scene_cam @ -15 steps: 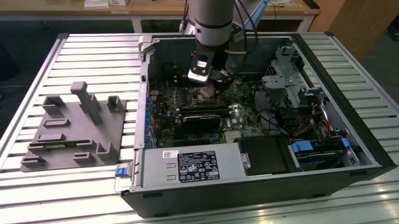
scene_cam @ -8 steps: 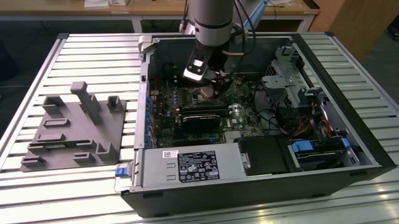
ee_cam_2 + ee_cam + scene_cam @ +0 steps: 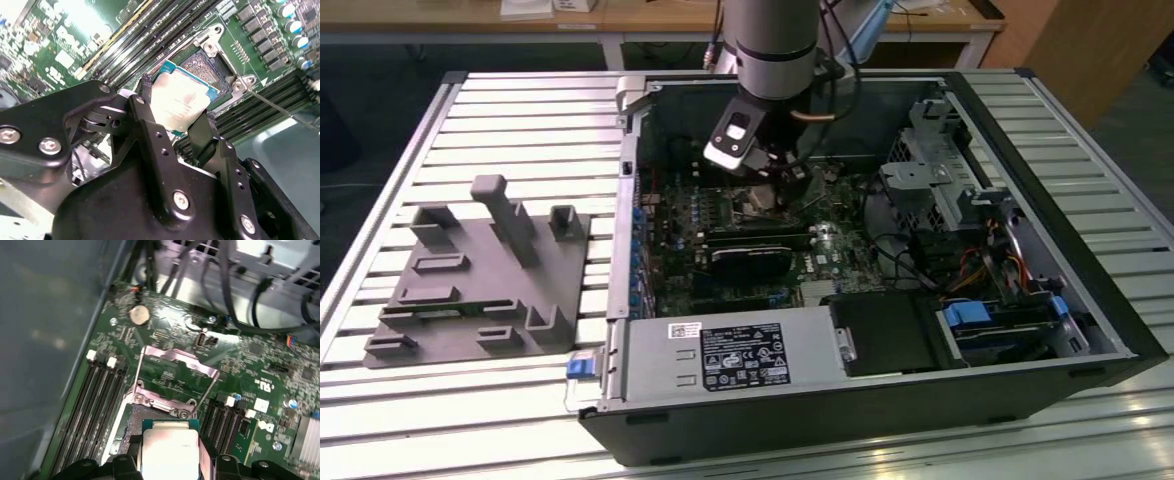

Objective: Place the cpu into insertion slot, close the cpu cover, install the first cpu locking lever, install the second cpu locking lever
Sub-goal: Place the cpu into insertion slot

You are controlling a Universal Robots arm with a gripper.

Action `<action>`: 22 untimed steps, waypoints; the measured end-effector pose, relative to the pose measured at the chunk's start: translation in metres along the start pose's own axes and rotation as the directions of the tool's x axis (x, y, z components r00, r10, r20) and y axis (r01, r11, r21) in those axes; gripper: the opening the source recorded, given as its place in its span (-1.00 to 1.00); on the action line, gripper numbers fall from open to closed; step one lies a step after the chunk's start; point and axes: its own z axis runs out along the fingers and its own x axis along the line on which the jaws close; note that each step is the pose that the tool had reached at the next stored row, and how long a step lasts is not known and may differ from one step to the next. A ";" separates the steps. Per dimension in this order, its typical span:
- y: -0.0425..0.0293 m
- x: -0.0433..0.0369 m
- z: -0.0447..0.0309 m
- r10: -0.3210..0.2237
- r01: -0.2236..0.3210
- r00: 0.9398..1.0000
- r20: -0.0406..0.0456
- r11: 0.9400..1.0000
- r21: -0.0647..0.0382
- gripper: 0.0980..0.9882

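- On the left side of the table (image 3: 454, 420) lies a gray block (image 3: 478, 275).
- Beside it, the open computer case (image 3: 854, 410) sits near the table's right edge.
- Inside, the gripper (image 3: 771, 175) pinches the cpu (image 3: 181, 102) by two sides, just above the insertion slot (image 3: 206, 64).
- The cpu cover (image 3: 180, 359) stands flipped open.

A bench (image 3: 520, 110) of pale ribbed metal slats carries everything, and its near edge gleams with reflected light. Beyond its far edge stands a wooden desk (image 3: 654, 20) on white legs. Off the far right corner, a brown wooden cabinet (image 3: 1101, 45) stands on grey floor (image 3: 1150, 135).
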 end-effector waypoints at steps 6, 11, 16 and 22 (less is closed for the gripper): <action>0.0000 0.0000 0.0004 0.102 -0.102 0.995 0.010 0.995 -0.001 -0.01; -0.0001 0.0000 0.0009 0.187 -0.187 0.982 0.017 0.982 -0.003 -0.01; -0.0002 0.0000 0.0015 0.275 -0.275 0.961 0.025 0.961 -0.005 -0.01; 0.0004 0.0022 0.0030 0.293 -0.293 0.956 0.027 0.956 -0.006 -0.01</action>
